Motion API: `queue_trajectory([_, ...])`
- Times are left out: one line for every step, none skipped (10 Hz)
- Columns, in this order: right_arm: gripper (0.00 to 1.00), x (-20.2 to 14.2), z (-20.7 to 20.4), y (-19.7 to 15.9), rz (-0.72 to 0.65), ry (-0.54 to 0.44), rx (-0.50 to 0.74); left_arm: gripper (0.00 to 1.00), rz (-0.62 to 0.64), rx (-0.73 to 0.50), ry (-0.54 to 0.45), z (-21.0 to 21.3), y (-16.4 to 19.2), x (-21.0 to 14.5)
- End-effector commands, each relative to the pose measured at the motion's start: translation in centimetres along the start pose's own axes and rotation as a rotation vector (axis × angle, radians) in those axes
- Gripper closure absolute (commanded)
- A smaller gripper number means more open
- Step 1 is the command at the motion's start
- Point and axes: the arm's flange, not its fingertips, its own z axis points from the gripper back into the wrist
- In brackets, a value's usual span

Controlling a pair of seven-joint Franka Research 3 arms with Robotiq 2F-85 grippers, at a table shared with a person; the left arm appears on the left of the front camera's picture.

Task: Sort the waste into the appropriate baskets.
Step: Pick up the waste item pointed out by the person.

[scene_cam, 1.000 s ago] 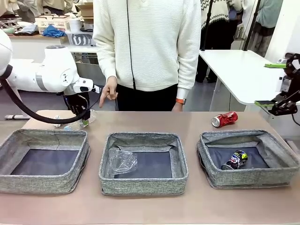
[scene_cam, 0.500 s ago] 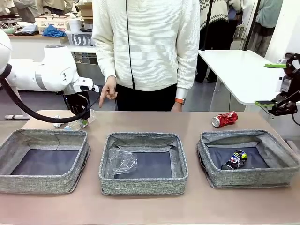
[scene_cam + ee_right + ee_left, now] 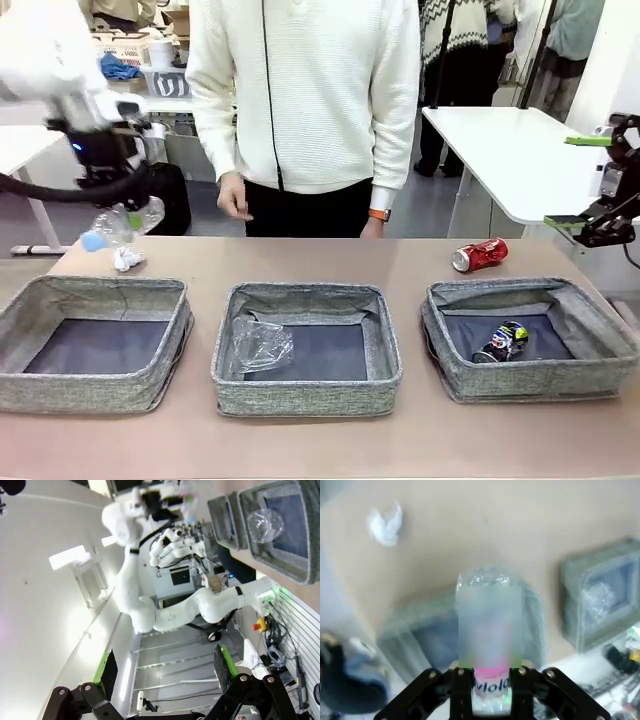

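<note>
My left gripper (image 3: 120, 205) hangs above the table's far left corner, shut on a clear plastic bottle (image 3: 122, 222) with a blue cap (image 3: 92, 241). In the left wrist view the bottle (image 3: 489, 625) with its pink label sits between my fingers (image 3: 462, 680). A white paper wad (image 3: 127, 259) lies on the table just below it. Three grey baskets stand in a row: the left basket (image 3: 20, 300) is bare inside, the middle basket (image 3: 300, 395) holds a crushed clear bottle (image 3: 258, 345), and the right basket (image 3: 450, 370) holds a black can (image 3: 502, 341). A red can (image 3: 480, 254) lies behind the right basket. My right gripper (image 3: 576, 180) stands open at the far right, off the table, holding nothing.
A person in a white sweater stands at the far side, one hand (image 3: 235, 196) hanging near the table edge. A white table (image 3: 500, 150) stands behind on the right. The tabletop in front of the baskets is bare.
My left arm has risen from the table with the blue-capped bottle in its gripper and swung left. The paper wad stays on the table. The person's hand has drawn back.
</note>
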Motion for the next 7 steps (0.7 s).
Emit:
queue_trajectory([0.0,-0.1,-0.1,0.1,0.005,-0.001,0.012,1.0,0.304,-0.079,-0.111,0.2,-2.6,-4.6])
queue_trajectory([0.0,-0.1,-0.1,0.1,0.005,-0.001,0.012,1.0,0.35,-0.11,-0.125,-0.8,-3.8,-6.1])
queue_trajectory([0.0,-0.1,-0.1,0.1,0.005,-0.001,0.012,1.0,0.403,-0.144,-0.249,-1.5,-4.7,-6.8])
queue_trajectory([0.0,-0.1,-0.1,0.1,0.005,-0.001,0.012,1.0,0.321,-0.161,-0.206,-1.4,-4.2,-5.6])
queue_trajectory([0.0,-0.1,-0.1,0.1,0.005,-0.001,0.012,1.0,0.351,-0.143,-0.107,1.4,-3.9,-7.0])
queue_trajectory([0.0,-0.1,-0.1,0.1,0.005,-0.001,0.012,1.0,0.351,-0.143,-0.107,1.4,-3.9,-7.0])
queue_trajectory([0.0,-0.1,-0.1,0.1,0.005,-0.001,0.012,1.0,0.351,-0.143,-0.107,1.4,-3.9,-7.0])
